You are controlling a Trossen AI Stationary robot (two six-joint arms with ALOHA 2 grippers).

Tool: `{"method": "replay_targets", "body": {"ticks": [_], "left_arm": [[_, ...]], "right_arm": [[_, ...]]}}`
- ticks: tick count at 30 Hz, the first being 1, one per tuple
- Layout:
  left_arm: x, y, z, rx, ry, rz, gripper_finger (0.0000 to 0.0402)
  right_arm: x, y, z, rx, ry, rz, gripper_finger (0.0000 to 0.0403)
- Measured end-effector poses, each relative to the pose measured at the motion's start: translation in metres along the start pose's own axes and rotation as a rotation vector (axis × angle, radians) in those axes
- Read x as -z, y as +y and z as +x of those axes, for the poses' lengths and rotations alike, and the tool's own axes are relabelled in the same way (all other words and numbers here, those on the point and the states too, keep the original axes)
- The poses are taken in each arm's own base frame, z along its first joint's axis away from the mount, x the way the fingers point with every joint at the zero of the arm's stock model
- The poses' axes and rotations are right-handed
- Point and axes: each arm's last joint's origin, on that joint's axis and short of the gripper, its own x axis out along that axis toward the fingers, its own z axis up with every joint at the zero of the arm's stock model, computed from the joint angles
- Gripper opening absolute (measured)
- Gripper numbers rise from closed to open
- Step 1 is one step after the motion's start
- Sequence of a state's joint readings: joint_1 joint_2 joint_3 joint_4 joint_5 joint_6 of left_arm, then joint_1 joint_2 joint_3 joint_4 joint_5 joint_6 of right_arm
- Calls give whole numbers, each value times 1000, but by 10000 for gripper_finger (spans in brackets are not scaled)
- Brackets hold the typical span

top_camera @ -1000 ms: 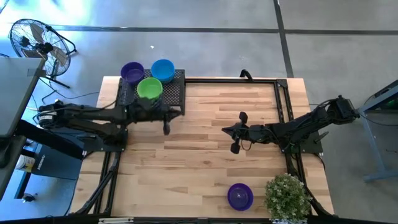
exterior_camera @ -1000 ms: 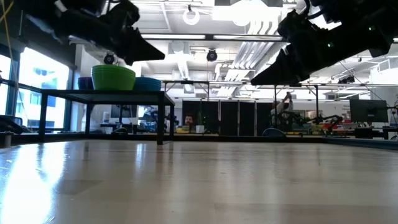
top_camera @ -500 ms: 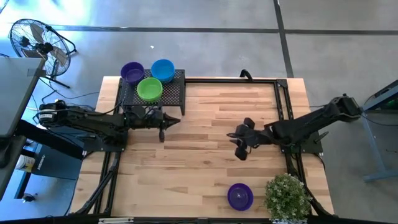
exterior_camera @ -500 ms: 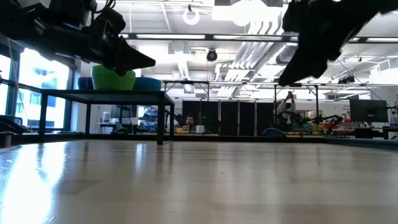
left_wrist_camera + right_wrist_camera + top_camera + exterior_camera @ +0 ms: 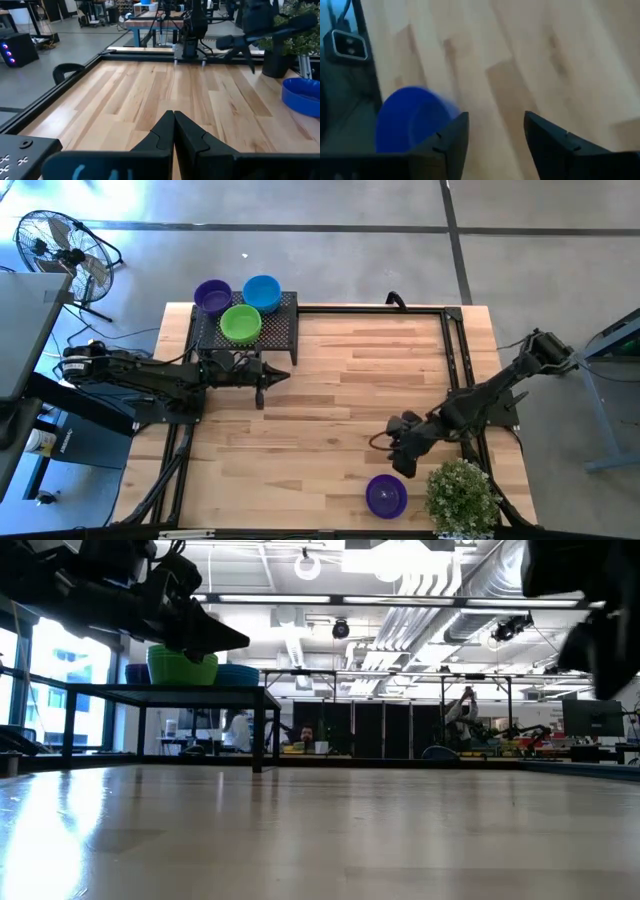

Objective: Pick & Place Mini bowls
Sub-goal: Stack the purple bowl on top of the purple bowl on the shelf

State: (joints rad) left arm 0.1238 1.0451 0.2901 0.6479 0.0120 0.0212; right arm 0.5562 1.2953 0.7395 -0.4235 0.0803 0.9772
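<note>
High view: we note three mini bowls on the black mesh rack (image 5: pixel 250 330) at the table's far left — purple bowl (image 5: pixel 212 296), blue bowl (image 5: pixel 262 292), green bowl (image 5: pixel 240 323). A fourth, the lone purple bowl (image 5: pixel 386 494), sits on the wood near the front edge, just beside the potted plant (image 5: pixel 462 495). The right gripper (image 5: pixel 400 457) hangs close above it, we judge to line up a pick. The left gripper (image 5: pixel 262 383) waits in front of the rack.

Low view: we see the rack's bowls raised above the table; the left arm is dark in front of them.

Left wrist view: fingers (image 5: pixel 165 132) pressed together, nothing between them — idle.

Right wrist view: fingers (image 5: pixel 452 137) partly open; the lone bowl shows bluish off to one side of the gap, not yet between them.
</note>
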Motion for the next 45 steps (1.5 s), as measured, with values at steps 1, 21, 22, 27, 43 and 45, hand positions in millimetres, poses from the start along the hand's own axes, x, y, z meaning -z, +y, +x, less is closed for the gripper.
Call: {"method": "replay_targets", "body": {"ticks": [1,21,22,27,43,45], "left_arm": [[0,0,0,0,0,0,0],[4,0,3,0,22,3,0],[4,0,3,0,24,3,0],[5,0,3,0,27,7,0],[8,-1,2,24,62,6,0],[8,-1,2,24,63,6,0]], "right_arm": [[2,2,2,-13,20,21,182],[14,17,64,-125,174,2,94],[14,17,64,-129,173,-3,80],[9,14,64,-136,172,-17,11],[-81,-23,41,-119,-117,-3,8],[-100,-34,40,-83,-169,-10,11]]}}
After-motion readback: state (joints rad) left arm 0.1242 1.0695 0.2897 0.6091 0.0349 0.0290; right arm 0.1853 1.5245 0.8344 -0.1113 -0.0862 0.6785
